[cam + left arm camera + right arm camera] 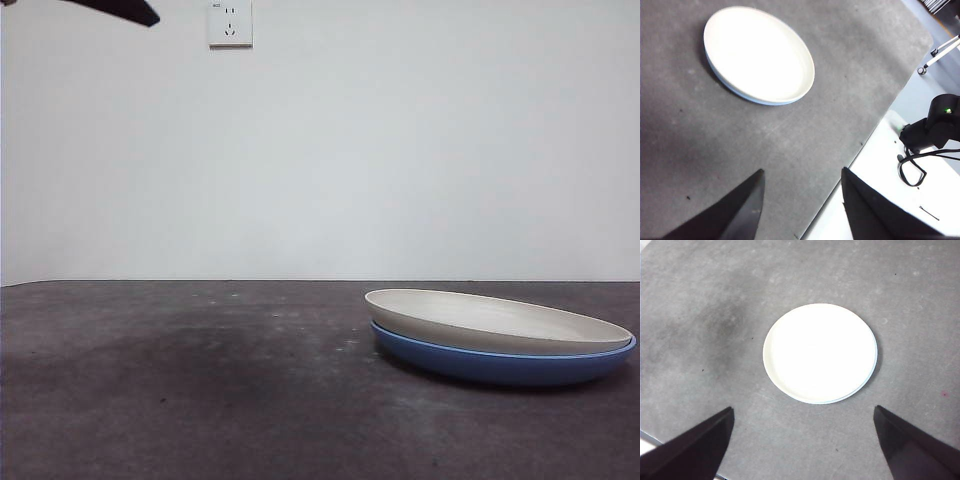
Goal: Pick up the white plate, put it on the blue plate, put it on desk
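Note:
The white plate (500,322) lies stacked on the blue plate (500,365) at the right of the dark grey desk (200,380). From above the white plate (759,54) (820,352) covers the blue one, of which only a thin rim (747,96) (832,402) shows. My left gripper (802,200) is open and empty, high above the desk near its edge, away from the plates. My right gripper (802,437) is open wide and empty, high above the plates. One black arm tip (125,10) shows at the front view's top left corner.
A wall socket (230,22) sits on the white wall behind the desk. Beside the desk's edge are a white surface (890,185) with a black device and cable (930,132), and a tripod leg (940,52).

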